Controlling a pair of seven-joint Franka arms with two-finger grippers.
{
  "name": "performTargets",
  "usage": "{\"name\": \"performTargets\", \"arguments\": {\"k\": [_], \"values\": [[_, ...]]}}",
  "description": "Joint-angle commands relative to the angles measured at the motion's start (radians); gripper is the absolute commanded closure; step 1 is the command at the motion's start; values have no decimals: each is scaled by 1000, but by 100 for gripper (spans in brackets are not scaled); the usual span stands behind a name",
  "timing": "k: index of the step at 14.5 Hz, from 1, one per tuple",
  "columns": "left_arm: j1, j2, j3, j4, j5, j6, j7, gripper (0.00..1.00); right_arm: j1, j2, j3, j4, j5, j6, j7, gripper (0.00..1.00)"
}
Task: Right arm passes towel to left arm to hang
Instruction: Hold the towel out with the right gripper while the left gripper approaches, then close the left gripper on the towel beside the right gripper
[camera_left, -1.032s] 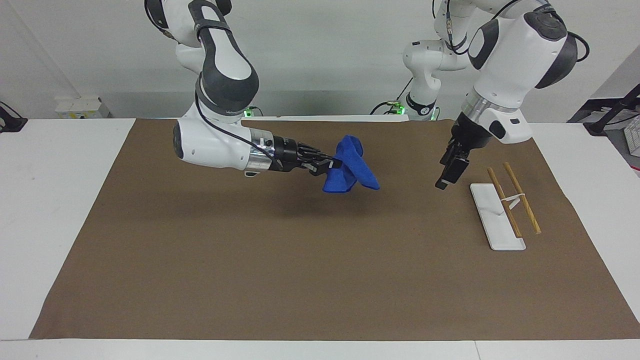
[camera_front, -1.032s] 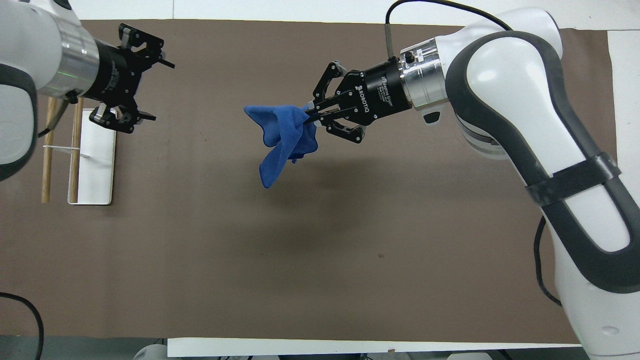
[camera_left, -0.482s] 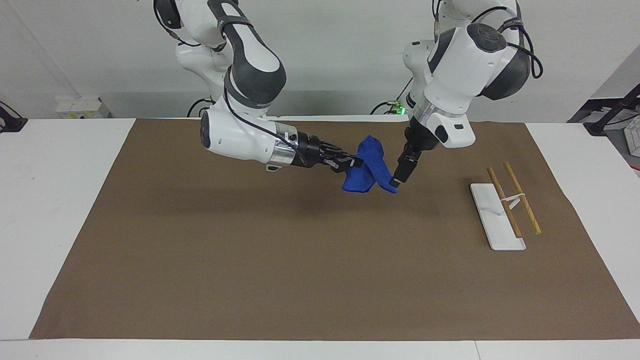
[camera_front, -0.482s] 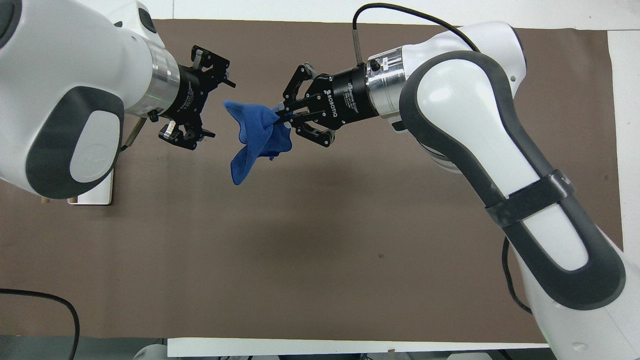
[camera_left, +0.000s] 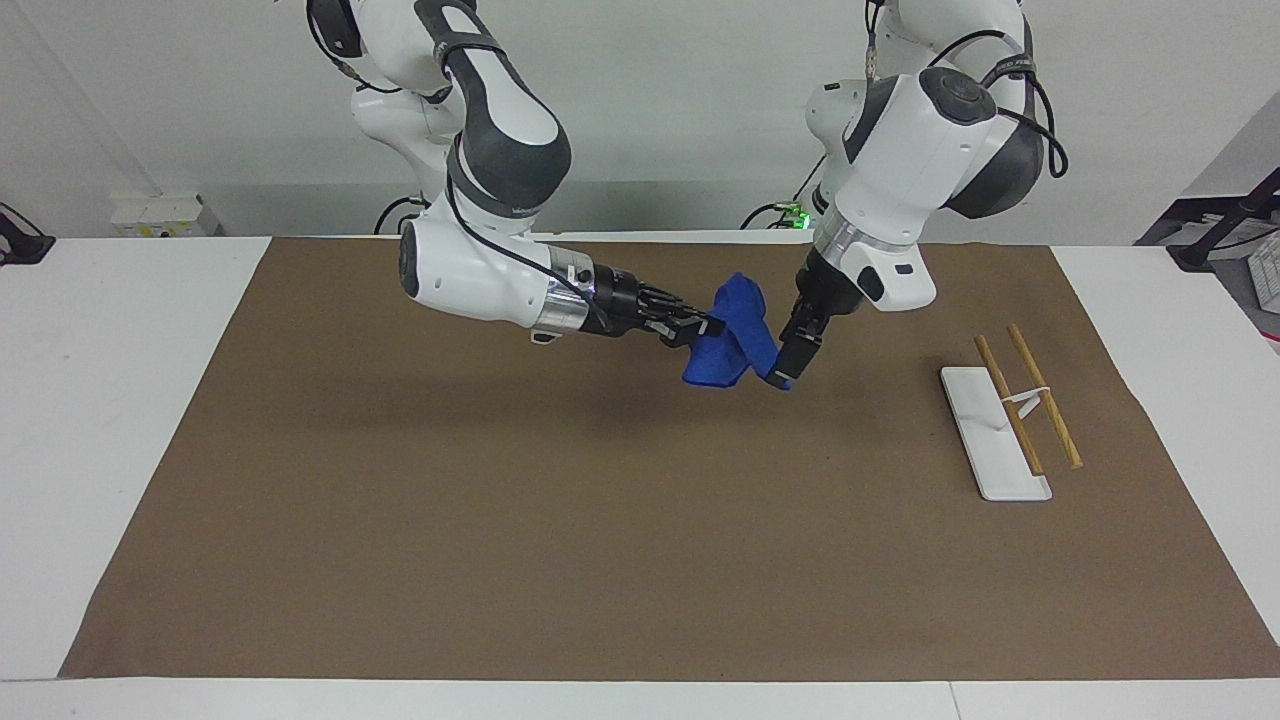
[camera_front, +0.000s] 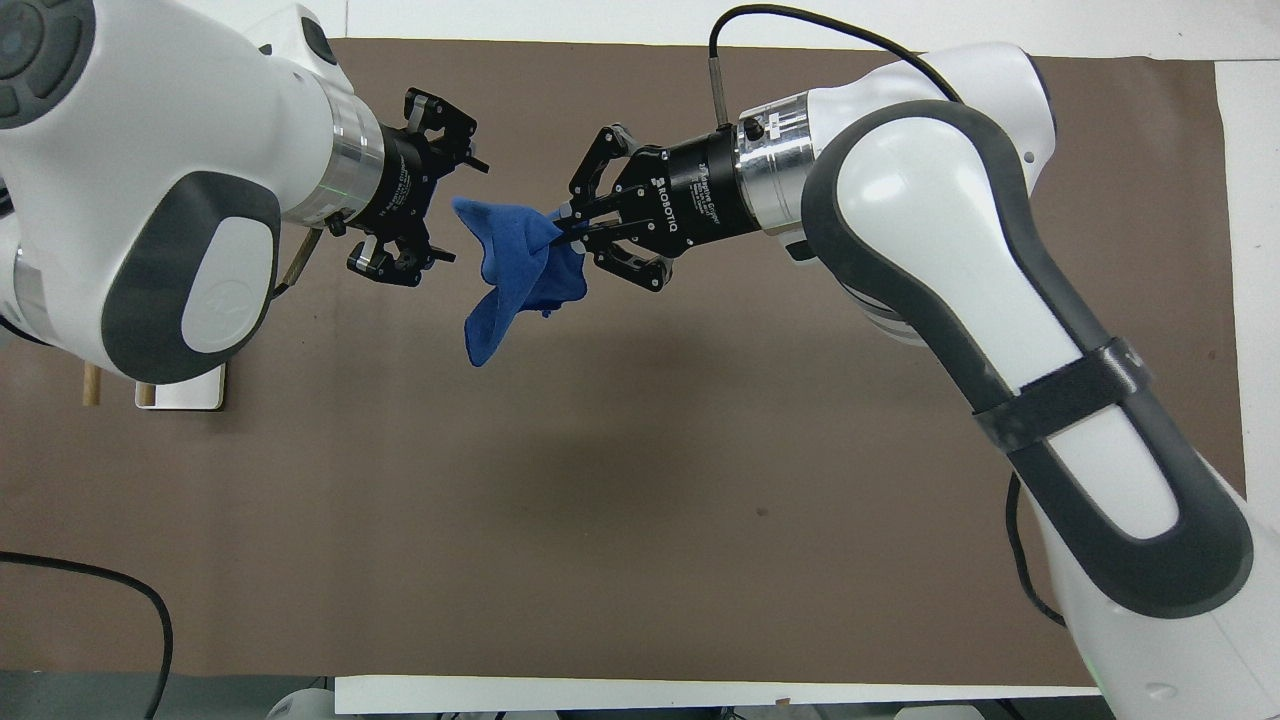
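Your right claw (camera_left: 705, 325) is clamped on the towel (camera_left: 735, 330), pinching a bunched edge of it between its fingertips and holding it in the air above the brown mat (camera_left: 600, 520) that covers the middle of the tabletop (camera_left: 110, 400). The towel hangs crumpled from that grip, one fold spreading toward the left claw (camera_front: 455, 215) and a lower corner drooping down; no part of it touches the mat. Your left claw is up in the air right at the towel's free edge, its fingers spread wide on either side of the cloth's corner as the overhead view shows; in the facing view its tips sit at the towel's lower corner, but you cannot tell from either view whether they touch the fabric. The rack (camera_left: 1010, 415), a white base with two wooden rods across a small white stand, sits on the mat toward the left arm's end of the tabletop, well apart from both claws. The left arm's body hides most of it in the overhead view.
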Motion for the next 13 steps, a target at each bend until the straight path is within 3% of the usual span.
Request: {"name": "performTargets", "arguments": {"k": [1, 3, 6, 8, 11, 13], "values": [[-4, -7, 0, -40, -6, 44, -18, 21, -5, -25, 6, -32, 26, 21, 5, 98], [-5, 4, -1, -42, -34, 49, -48, 31, -5, -25, 6, -32, 26, 23, 5, 98], [-4, 7, -1, -37, -86, 60, -55, 69, -5, -23, 6, -32, 26, 29, 5, 98], [-4, 7, -1, -37, -86, 58, -55, 87, -5, -23, 4, -32, 26, 29, 5, 98], [-4, 9, -1, -32, -88, 58, -55, 100, -5, -23, 4, -32, 26, 30, 5, 98], [-2, 10, -1, -28, -84, 54, -55, 100, -4, -23, 4, -32, 26, 32, 5, 98]]}}
